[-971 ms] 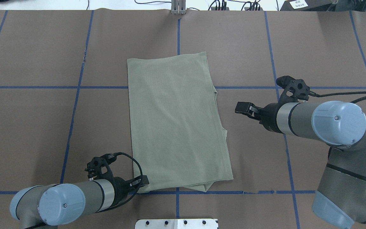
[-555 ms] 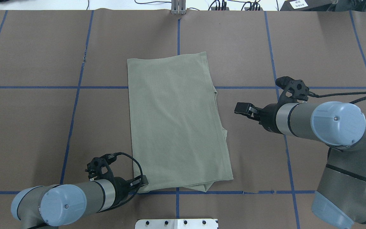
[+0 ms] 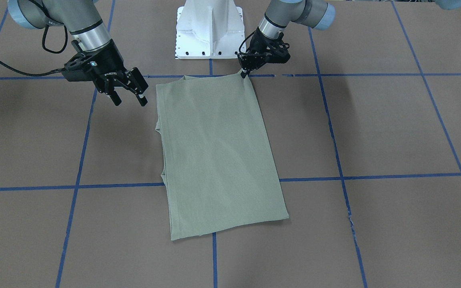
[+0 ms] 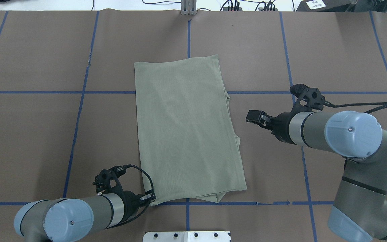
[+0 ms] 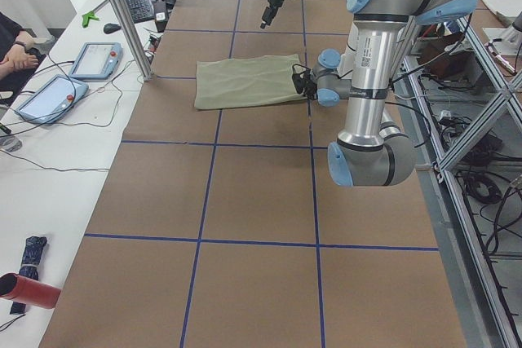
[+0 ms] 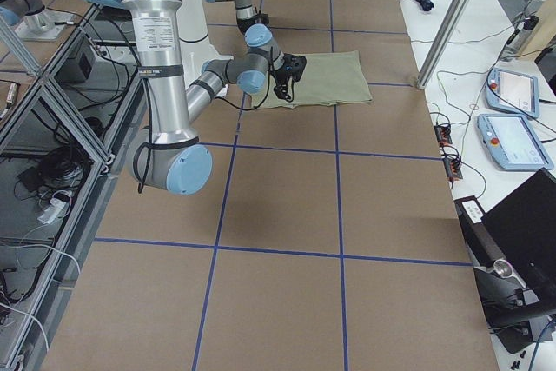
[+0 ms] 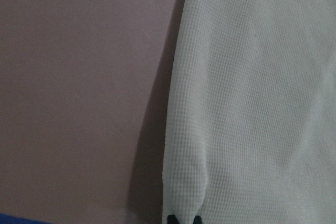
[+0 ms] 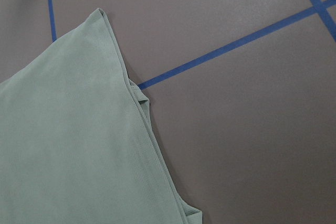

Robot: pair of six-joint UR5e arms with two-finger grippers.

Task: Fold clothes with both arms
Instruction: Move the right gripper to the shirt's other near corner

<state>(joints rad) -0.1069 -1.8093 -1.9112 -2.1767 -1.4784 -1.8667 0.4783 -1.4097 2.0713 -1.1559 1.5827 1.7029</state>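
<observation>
The clothes are one pale green shirt point(image 4: 186, 131) folded into a long rectangle, lying flat mid-table point(image 3: 214, 152). My left gripper point(image 4: 149, 197) is low at the shirt's corner nearest the robot point(image 3: 245, 72). In the left wrist view its tips point(image 7: 184, 219) are shut on a small pinch of the knit fabric point(image 7: 252, 77). My right gripper point(image 3: 129, 98) hovers open above the table beside the shirt's other long edge, a short gap away point(image 4: 252, 116), holding nothing. The right wrist view shows that layered edge point(image 8: 68, 145).
Brown paper with blue tape lines point(image 4: 79, 111) covers the table. The white pedestal point(image 3: 210, 28) stands just behind the shirt's near end. A metal post point(image 4: 188, 8) is at the far edge. Tablets point(image 5: 94, 59) and a person's hand point(image 5: 16, 53) are on the side desk.
The left gripper has shifted slightly toward the robot's base at the shirt corner. The right gripper has drifted a little toward the shirt and the robot. The shirt lies as before.
</observation>
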